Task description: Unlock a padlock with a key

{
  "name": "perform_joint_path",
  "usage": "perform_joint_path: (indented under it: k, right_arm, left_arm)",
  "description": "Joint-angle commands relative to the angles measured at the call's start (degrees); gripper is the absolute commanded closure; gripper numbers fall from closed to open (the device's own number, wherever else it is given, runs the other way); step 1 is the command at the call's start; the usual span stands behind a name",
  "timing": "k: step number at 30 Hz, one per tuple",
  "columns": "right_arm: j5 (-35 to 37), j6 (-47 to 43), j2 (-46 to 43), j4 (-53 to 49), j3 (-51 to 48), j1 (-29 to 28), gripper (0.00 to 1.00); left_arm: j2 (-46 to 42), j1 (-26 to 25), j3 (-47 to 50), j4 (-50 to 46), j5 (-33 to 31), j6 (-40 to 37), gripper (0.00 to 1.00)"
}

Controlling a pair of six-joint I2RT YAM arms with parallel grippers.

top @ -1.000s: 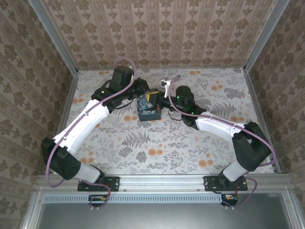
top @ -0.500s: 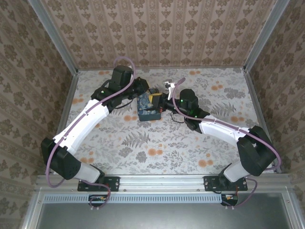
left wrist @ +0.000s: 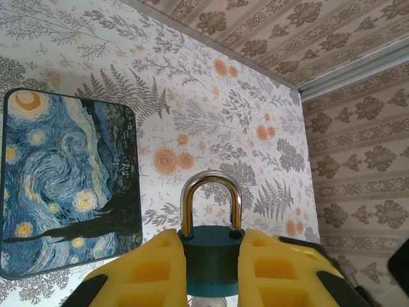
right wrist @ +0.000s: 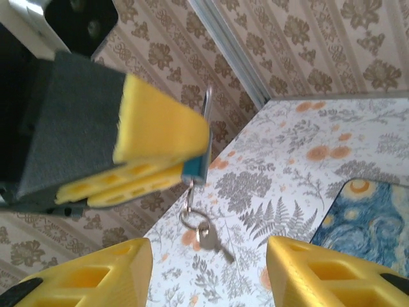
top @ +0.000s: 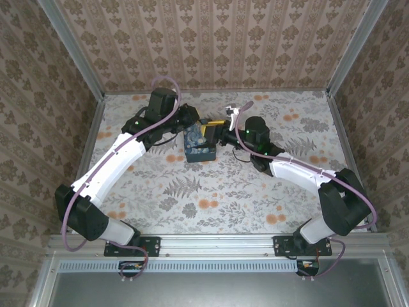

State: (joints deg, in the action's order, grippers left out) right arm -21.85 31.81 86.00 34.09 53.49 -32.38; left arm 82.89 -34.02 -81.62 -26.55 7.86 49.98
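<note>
My left gripper (left wrist: 211, 265) pinches the padlock (left wrist: 211, 246) by its teal body, shackle up and closed. The key (right wrist: 190, 194) hangs from the lock's underside, a ring (right wrist: 192, 219) dangling below it. A second ago my right gripper (right wrist: 208, 281) was closed at the lock; now its yellow fingers stand wide apart, holding nothing, drawn slightly back from the key. All this is above the starry box (top: 199, 148), toward the worktop's (top: 287, 185) far edge.
</note>
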Motion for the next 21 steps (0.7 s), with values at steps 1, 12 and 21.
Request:
perform_joint_path:
  k: [1, 12, 21]
  right_arm:
    - [-2.18, 0.53, 0.58, 1.95, 3.93, 0.26, 0.57]
    - [-5.02, 3.28, 3.83, 2.04, 5.25, 0.08, 0.70]
    - [-5.97, 4.19, 4.56, 2.28, 5.61, 0.05, 0.77]
  left_arm:
    - [-0.76, 0.18, 0.18, 0.75, 1.70, 0.77, 0.90]
    - [0.08, 0.18, -0.29, 0.60, 2.69, 0.82, 0.90]
    - [0.17, 0.43, 0.41, 1.81, 3.74, 2.03, 0.90]
